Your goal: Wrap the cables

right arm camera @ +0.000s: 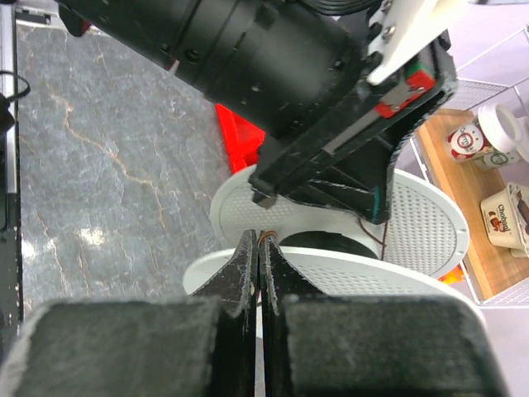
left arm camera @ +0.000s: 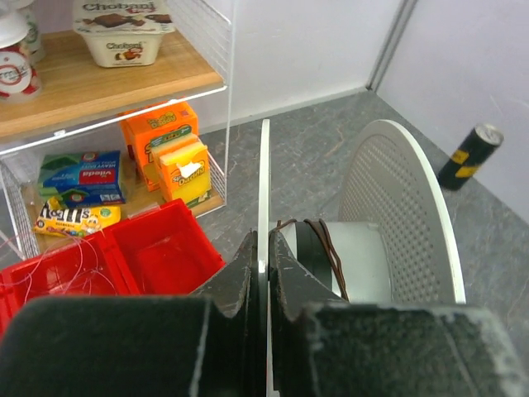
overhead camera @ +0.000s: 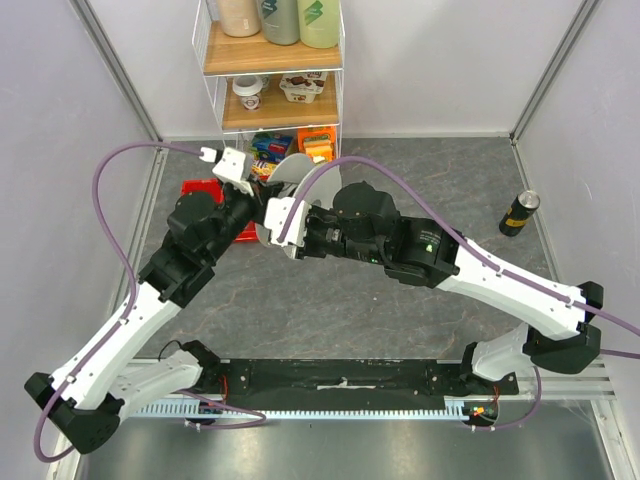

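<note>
Two arms meet over the far middle of the grey marbled table (overhead camera: 300, 310), just in front of a wooden shelf rack (overhead camera: 272, 60) stocked with bottles, yoghurt cups and snack boxes.

The left gripper (left arm camera: 263, 263) has its jaws closed on the thin rim of one flange of a round white perforated plastic spool (left arm camera: 405, 207), which it holds on edge with the flanges upright. The dark brown hair-fine cable (left arm camera: 318, 244) lies in several turns around the spool's pale hub, between the two flanges.

The right gripper (right arm camera: 259, 252) comes in from the right with its jaws pressed together; a short piece of the brown cable shows right at its fingertips, pinched there just beside the hub. Another strand of it hangs along the far flange in the right wrist view.

A red plastic bin (left arm camera: 165, 256) sits on the table left of the spool, below the shelf rack, with pale fine threads lying in it. A black and yellow can (overhead camera: 518, 213) stands upright far to the right, well apart from both arms.
</note>
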Available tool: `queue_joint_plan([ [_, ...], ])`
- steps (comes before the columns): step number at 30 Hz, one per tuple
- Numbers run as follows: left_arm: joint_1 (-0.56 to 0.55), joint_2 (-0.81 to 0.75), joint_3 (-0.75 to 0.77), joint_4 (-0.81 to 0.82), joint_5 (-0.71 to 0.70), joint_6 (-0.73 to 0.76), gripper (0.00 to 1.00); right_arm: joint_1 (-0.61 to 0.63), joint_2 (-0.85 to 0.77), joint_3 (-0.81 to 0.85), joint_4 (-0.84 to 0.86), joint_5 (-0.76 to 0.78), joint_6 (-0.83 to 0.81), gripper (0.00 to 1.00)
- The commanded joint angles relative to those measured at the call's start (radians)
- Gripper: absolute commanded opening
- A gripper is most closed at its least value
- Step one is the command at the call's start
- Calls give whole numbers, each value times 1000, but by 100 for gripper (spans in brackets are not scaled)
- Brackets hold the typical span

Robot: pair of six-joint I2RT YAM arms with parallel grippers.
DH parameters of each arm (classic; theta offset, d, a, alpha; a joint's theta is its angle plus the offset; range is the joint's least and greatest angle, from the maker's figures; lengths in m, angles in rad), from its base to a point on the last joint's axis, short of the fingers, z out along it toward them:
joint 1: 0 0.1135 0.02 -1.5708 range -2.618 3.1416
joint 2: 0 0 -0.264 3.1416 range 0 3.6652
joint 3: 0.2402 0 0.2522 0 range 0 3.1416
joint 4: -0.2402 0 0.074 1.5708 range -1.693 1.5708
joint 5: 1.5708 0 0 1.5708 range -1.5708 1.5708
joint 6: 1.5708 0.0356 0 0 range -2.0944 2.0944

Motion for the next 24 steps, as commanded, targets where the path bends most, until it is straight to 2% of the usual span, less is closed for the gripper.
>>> queue_joint_plan([
  [1, -7, -61, -84, 103, 108, 222, 2, 6, -71, 59, 59, -39, -46, 0],
  [11, -7, -182, -205, 62, 339, 484, 2, -25, -146, 20, 6, -2, -221, 0],
  [16, -10, -236, -255, 2, 526, 707, 2, -27, -182, -19, -1, 10, -314, 0],
  [20, -10, -200, -221, -27, 449, 701, 2, -27, -172, 26, -38, -1, -226, 0],
  [24, -17, -199, -248, 81, 294, 591, 2, -27, -195, -8, 8, -7, -5, 0],
])
